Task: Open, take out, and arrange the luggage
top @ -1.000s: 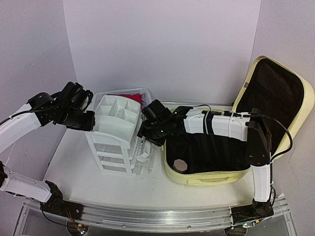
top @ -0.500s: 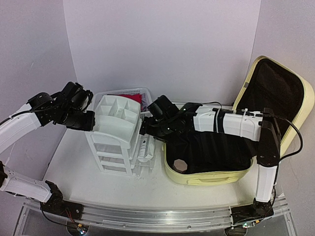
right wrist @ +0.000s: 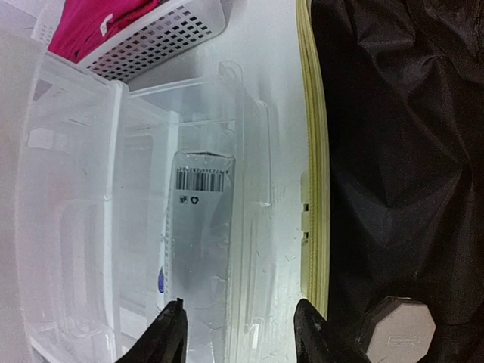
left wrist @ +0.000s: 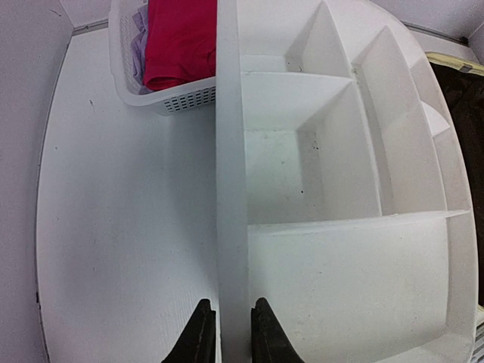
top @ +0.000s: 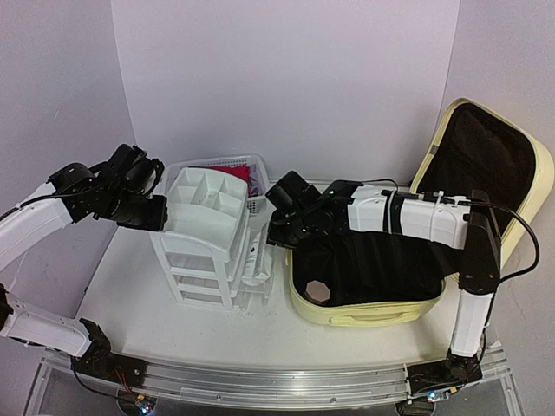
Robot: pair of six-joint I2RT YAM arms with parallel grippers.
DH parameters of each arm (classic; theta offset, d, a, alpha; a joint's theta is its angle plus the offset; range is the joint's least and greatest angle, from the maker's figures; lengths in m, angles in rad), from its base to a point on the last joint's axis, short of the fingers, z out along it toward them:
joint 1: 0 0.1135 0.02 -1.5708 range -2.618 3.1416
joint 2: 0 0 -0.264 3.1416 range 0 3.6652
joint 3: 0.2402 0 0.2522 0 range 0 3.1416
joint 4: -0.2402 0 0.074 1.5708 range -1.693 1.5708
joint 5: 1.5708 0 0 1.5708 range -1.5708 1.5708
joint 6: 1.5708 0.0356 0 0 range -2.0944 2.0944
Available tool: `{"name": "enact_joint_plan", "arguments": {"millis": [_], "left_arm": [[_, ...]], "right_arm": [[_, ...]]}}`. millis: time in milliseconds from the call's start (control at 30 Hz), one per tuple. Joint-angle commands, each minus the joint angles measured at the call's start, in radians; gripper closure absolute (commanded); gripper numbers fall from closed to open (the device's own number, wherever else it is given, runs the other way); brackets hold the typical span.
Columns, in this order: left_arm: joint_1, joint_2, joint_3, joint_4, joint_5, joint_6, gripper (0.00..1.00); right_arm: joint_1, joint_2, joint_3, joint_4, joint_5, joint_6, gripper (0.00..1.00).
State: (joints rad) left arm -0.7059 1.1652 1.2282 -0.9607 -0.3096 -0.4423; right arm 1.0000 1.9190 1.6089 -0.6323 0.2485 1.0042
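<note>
The luggage (top: 364, 310), a pale yellow hard-shell suitcase, lies open at the right with its lid up against the wall and its black lining showing. Its yellow rim (right wrist: 314, 189) runs down the right wrist view. My right gripper (top: 276, 236) is open and empty, between the suitcase's left edge and the white drawer organizer (top: 208, 227). In its wrist view the right gripper (right wrist: 238, 336) hovers over a pulled-out clear drawer (right wrist: 249, 151) holding a flat barcoded package (right wrist: 198, 227). My left gripper (top: 160, 212) is shut on the organizer's left rim (left wrist: 231, 227), and in its own view the left gripper (left wrist: 231, 340) has a finger on each side.
A white mesh basket (top: 251, 163) with red cloth (left wrist: 181, 38) stands behind the organizer. A grey octagonal object (top: 317, 290) lies on the black lining at the suitcase's near left corner. White walls close in the back and both sides.
My right gripper has drawn back to the right, from the organizer's open drawer toward the suitcase edge. The package stays in the drawer. The left arm has not moved.
</note>
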Motion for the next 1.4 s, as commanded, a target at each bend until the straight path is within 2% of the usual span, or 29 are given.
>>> {"name": "enact_joint_plan", "arguments": {"millis": [0,200,333,500,633,700,800,967,1033,1167,1200,1367], "left_arm": [[0.002,-0.010,-0.013,-0.059,0.009,0.010,0.84],[0.002,-0.010,-0.013,-0.059,0.010,0.009,0.84],[0.002,-0.009,-0.012,-0.059,0.010,0.010,0.83],[0.002,-0.009,-0.013,-0.058,0.007,0.011,0.84],[0.002,-0.004,-0.008,-0.059,0.010,0.013,0.84],[0.002,-0.003,-0.007,-0.059,0.010,0.013,0.84],[0.002,-0.006,-0.010,-0.058,0.011,0.011,0.84],[0.002,-0.015,-0.010,-0.059,0.010,0.014,0.84],[0.001,-0.016,-0.002,-0.059,0.007,0.018,0.83],[0.002,-0.013,-0.001,-0.059,0.009,0.019,0.84],[0.001,-0.011,-0.003,-0.059,0.011,0.018,0.84],[0.002,-0.006,-0.010,-0.058,0.024,0.014,0.84]], "right_arm": [[0.001,0.054,0.041,-0.015,0.017,0.007,0.54],[0.000,0.125,0.092,-0.018,0.014,-0.001,0.60],[0.001,0.146,0.117,-0.021,0.005,-0.010,0.59],[0.000,0.091,0.085,-0.025,0.042,-0.041,0.54],[0.000,0.063,0.064,-0.024,0.011,-0.069,0.51],[0.001,0.039,0.047,-0.013,-0.011,-0.104,0.43],[-0.001,-0.011,0.012,0.014,-0.031,-0.176,0.39],[0.001,-0.098,-0.066,0.017,-0.012,-0.305,0.38],[-0.001,-0.109,-0.098,0.013,0.017,-0.305,0.48],[0.000,-0.078,-0.087,-0.001,-0.009,-0.298,0.97],[0.000,-0.066,-0.079,0.000,-0.022,-0.291,1.00],[-0.001,-0.008,-0.033,0.005,-0.043,-0.281,1.00]]}}
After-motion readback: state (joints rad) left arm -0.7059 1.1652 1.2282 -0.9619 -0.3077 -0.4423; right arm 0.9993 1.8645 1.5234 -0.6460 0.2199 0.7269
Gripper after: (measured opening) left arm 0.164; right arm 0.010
